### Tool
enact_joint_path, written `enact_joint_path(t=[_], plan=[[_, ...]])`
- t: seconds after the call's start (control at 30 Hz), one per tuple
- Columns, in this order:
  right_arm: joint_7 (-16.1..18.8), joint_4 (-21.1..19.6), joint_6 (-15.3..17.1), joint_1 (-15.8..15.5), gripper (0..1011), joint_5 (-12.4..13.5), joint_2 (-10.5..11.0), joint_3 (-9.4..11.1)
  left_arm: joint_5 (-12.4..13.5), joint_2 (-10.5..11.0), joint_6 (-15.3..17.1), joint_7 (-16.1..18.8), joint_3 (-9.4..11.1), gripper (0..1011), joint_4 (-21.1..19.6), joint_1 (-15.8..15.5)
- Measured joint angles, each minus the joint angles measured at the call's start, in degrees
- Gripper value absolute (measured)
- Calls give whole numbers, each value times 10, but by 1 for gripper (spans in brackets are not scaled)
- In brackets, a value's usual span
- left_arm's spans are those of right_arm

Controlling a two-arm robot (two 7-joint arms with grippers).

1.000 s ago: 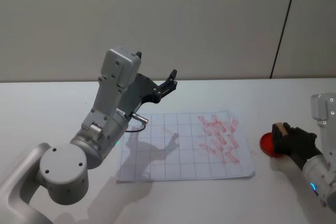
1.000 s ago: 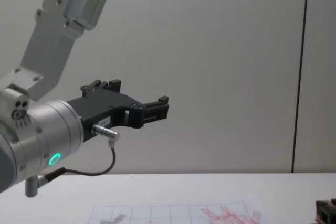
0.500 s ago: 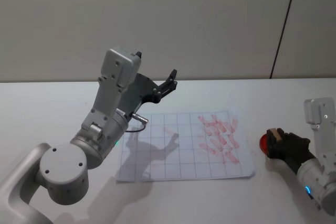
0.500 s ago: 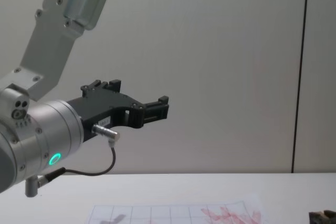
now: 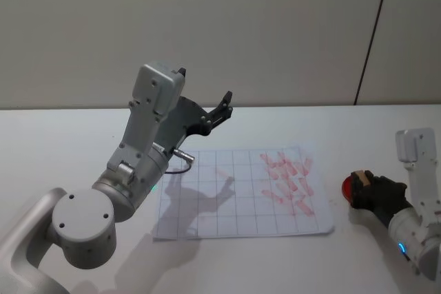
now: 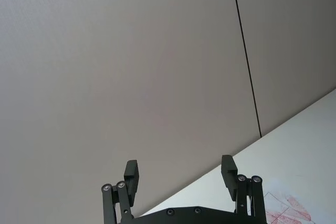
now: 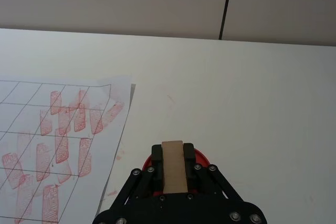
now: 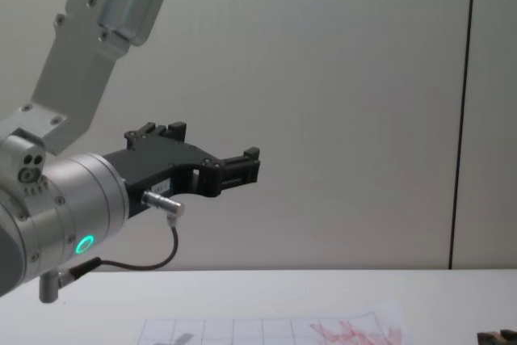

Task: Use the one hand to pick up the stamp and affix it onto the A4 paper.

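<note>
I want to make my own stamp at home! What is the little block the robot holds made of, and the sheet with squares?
The stamp, shut in the right gripper, looks like bare wood: light brown, matte, squared edges. The A4 paper seems to be thin matte white paper: it lies flat, with a grey grid and red ink marks. The left gripper hangs idle, raised.

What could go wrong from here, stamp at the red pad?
1. The right gripper holds the stamp at the red pad; the pad might stick and lift with it.
2. The A4 paper lies loose, the left gripper raised clear of it, so pressing may shift the sheet.
3. Red prints crowd its right side; a new one there could overlap.
</note>
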Motion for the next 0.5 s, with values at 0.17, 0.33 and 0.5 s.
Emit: enact_joint_path(t=[0.17, 0.33, 0.5], plan=[[-4, 4, 6, 2, 216, -2, -1, 1, 0, 0, 0, 0, 0, 1001, 0, 0], [-8, 8, 9, 4, 217, -5, -3, 1, 0, 0, 0, 0, 0, 1001, 0, 0], [-10, 7, 10, 4, 216, -8, -3, 2, 0, 0, 0, 0, 0, 1001, 0, 0]])
